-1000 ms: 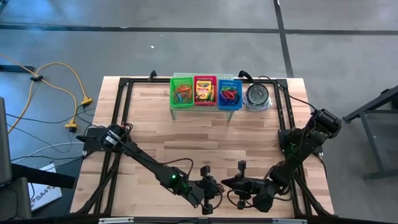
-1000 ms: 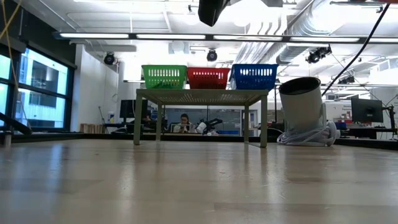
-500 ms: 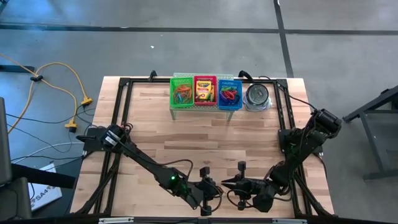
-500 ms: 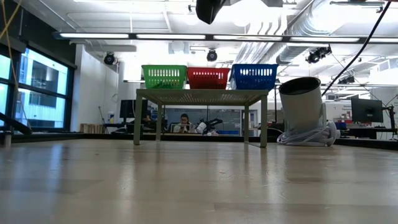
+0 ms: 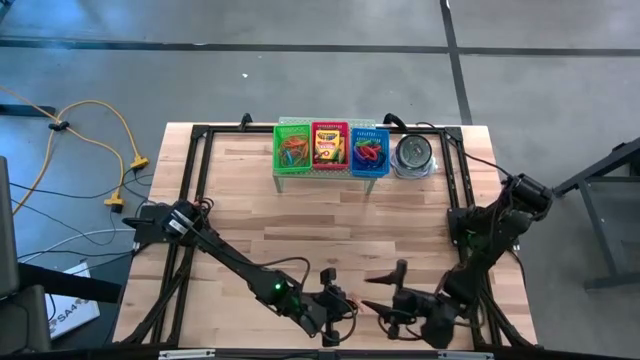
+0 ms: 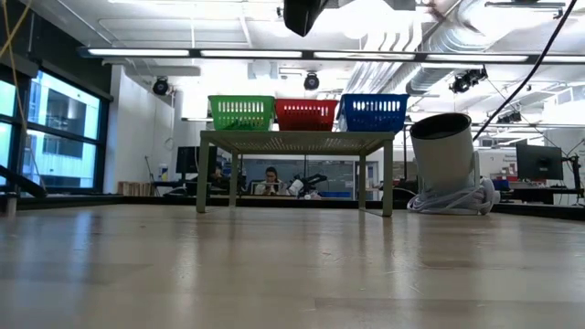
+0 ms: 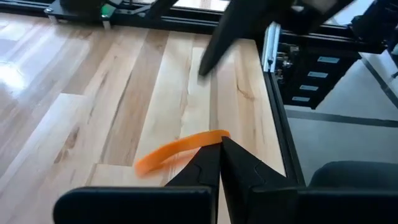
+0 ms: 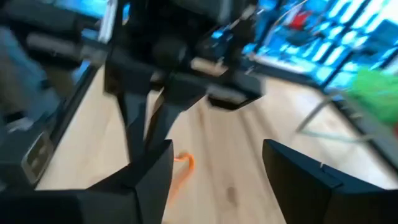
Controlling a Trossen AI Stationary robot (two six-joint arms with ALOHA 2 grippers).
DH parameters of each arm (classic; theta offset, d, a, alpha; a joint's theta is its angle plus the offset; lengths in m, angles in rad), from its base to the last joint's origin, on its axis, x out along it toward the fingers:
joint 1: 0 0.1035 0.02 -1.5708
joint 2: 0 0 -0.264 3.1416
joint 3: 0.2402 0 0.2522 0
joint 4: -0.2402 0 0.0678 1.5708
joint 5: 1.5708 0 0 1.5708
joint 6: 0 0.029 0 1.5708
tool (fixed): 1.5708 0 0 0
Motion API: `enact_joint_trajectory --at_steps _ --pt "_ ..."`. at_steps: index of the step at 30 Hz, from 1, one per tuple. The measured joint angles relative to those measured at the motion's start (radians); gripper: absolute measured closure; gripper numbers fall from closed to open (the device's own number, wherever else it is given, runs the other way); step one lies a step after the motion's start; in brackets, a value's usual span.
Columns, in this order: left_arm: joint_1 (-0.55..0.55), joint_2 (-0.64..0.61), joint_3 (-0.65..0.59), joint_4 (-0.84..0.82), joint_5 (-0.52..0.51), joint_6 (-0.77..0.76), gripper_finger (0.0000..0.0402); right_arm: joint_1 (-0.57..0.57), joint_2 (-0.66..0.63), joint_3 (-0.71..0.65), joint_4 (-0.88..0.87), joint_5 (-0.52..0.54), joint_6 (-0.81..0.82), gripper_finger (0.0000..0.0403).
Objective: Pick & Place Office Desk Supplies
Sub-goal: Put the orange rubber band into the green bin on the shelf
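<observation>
1. Right gripper (image 5: pixel 384 290) has gone from pinched tips a second ago to spread fingers, both pointing toward the left arm; its wrist has also swung slightly.
2. Left gripper (image 5: pixel 348 300) has not shifted: same spot at the near table edge, tips pressed together on an orange rubber band (image 7: pixel 180 149), as the left wrist view shows.
3. That orange rubber band is held in the left tips well above the wooden table (image 5: pixel 300 210), and shows between the two arms in the right wrist view (image 8: pixel 184 167).
4. Judgement: this reads as a handover, right letting go and left now sole holder, so the band is ready to be carried.
5. Unchanged from earlier: green basket (image 5: pixel 293 148) with bands, red basket (image 5: pixel 329 147) with crayon boxes (image 5: pixel 328 141), blue basket (image 5: pixel 369 151) with bands, on the small stand at the far edge.
6. Metal tin (image 5: pixel 413 153) sits just beside the blue basket, same as before.
7. Low view shows only the stand, baskets and tin; no band visible there.
</observation>
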Motion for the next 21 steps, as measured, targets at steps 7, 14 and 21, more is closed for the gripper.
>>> enact_joint_trajectory --at_steps 7,14,21 --pt "-0.014 -0.031 -0.001 -0.045 -0.135 0.076 0.0401 0.104 -0.048 0.000 0.000 0.185 -0.027 0.0160" --pt "-0.003 -0.184 -0.001 -0.246 -0.279 0.077 0.0401 0.168 -0.058 0.000 0.003 0.264 -0.026 0.0162" --pt "0.095 -0.378 -0.001 -0.448 -0.339 0.072 0.0401 0.160 -0.058 0.001 -0.009 0.263 -0.025 0.0162"
